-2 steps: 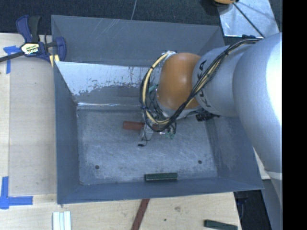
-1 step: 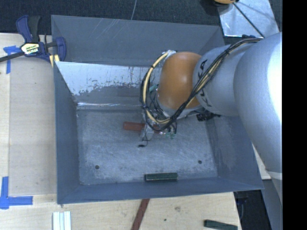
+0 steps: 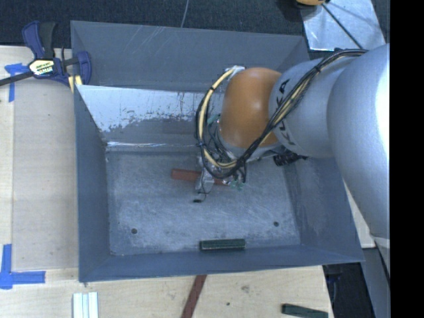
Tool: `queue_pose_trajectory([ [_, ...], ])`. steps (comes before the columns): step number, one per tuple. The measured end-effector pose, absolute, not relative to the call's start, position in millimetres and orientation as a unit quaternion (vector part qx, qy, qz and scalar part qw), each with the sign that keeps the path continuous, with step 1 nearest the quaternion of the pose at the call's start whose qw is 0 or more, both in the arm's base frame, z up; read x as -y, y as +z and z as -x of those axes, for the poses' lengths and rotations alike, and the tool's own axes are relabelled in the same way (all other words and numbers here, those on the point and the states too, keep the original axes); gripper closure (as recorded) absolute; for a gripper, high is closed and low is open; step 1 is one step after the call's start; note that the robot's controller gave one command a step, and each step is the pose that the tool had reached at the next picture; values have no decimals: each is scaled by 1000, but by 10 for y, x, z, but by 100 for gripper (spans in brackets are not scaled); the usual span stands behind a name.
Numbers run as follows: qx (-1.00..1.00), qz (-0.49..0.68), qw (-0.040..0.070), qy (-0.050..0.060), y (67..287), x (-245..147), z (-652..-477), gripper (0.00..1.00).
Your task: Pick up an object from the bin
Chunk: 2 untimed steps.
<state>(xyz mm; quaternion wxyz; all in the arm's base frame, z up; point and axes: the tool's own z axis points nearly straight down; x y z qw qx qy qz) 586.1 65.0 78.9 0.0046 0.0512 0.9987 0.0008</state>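
Observation:
My gripper [image 3: 201, 189] hangs low over the middle of the bin floor, under the arm's orange dome and cable loops. A short reddish-brown stick [image 3: 181, 174] lies flat just left of it, and its right end runs in under the gripper. Whether the gripper touches the stick is hidden by the wrist. A dark green flat bar [image 3: 222, 244] lies along the front edge of the floor, well apart from the gripper.
The arm and its wrist cover the right rear part of the bin. The bin's sloped walls rise on all sides. The left and front parts of the floor are bare grey metal.

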Motion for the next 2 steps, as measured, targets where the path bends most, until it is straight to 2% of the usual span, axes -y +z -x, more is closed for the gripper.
queue_pose_trajectory([
  [1, -999, -51, 0, 0, 860, -646, -5841, 100],
  [2, -999, -51, -2, 0, 1057, -644, -5830, 100],
])
